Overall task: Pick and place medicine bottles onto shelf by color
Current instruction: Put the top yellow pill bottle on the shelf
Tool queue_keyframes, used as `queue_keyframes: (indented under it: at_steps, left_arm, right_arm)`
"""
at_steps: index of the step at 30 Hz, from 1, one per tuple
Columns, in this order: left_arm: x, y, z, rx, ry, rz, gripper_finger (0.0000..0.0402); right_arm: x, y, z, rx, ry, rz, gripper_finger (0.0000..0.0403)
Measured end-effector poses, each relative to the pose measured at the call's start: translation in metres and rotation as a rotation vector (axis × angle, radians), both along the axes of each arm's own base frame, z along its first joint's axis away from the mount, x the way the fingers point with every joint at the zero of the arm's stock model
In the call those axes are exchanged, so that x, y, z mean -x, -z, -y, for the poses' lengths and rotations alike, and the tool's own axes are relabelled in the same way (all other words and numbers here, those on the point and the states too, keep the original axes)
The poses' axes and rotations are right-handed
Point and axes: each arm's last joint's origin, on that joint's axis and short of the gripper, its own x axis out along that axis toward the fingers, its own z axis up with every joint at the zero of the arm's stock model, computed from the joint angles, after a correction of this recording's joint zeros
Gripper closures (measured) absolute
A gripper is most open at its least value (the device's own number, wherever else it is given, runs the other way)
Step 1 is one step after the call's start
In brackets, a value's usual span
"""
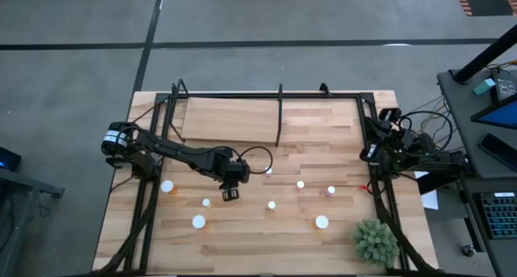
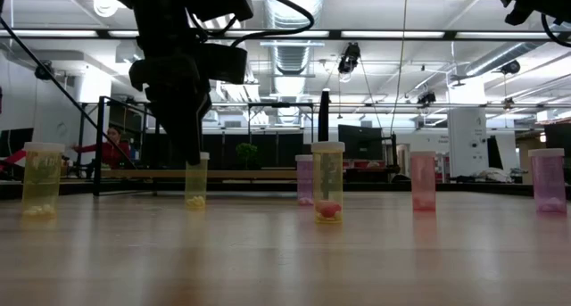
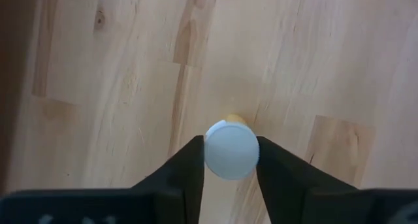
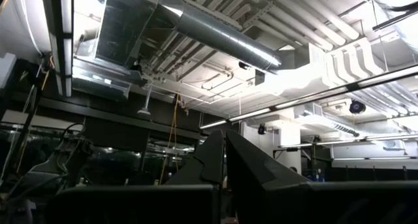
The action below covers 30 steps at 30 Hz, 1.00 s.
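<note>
Nearest the front edge of the wooden surface point(image 1: 242, 245) stand a white-capped bottle point(image 1: 198, 221) on the left, another white-capped bottle point(image 1: 321, 221) toward the right, and the green spiky plant point(image 1: 376, 241) at the right corner. Just behind them the left gripper point(image 1: 230, 194) points straight down over a small orange-yellow bottle point(image 3: 231, 149); in the left wrist view its two dark fingers point(image 3: 189, 172) press against either side of the white cap, so they are clamped on that bottle, which stands upright on the surface. In the low view the same arm comes down over a yellow bottle point(image 2: 195, 180) in the middle row. More medicine bottles are scattered across that band: one at the left point(image 1: 167, 186), one just beside the gripper point(image 1: 206, 202), and others to the right point(image 1: 271, 204), point(image 1: 300, 184), with a pinkish one point(image 1: 330, 190) farther right. Behind them lies the shelf point(image 1: 230, 119), a pale board at the far left of the surface, with a thin black post point(image 1: 279, 115) at its right end. The right gripper point(image 1: 373, 152) waits at the right edge, its fingers point(image 4: 219, 159) pressed together and pointing up at the ceiling.
</note>
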Motion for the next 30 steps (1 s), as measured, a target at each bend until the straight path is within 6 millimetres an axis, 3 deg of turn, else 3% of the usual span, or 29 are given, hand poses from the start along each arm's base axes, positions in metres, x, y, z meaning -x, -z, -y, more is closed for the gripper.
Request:
queue_keyframes:
  at_steps: [6, 13, 17, 24, 30]
  left_arm:
    - [-0.001, -0.004, 0.000, 0.000, 0.000, 0.000, 0.0304]
    - [0.005, -0.027, -0.007, -0.052, 0.016, -0.076, 0.0299]
    - [0.015, -0.043, -0.026, -0.112, -0.054, -0.093, 0.0298]
    - [0.039, -0.064, -0.076, -0.156, -0.402, -0.056, 0.0298]
    - [0.055, -0.063, -0.110, -0.170, -0.666, -0.036, 0.0298]
  right_arm:
    - [0.000, 0.000, 0.000, 0.000, -0.001, 0.000, 0.0394]
    - [0.000, 0.000, 0.000, -0.002, -0.001, 0.000, 0.0394]
    - [-0.001, 0.001, 0.000, -0.002, -0.001, -0.010, 0.0394]
    - [-0.001, 0.001, 0.000, -0.002, -0.001, -0.014, 0.0394]
    - [-0.001, 0.001, 0.000, -0.002, -0.001, -0.013, 0.0394]
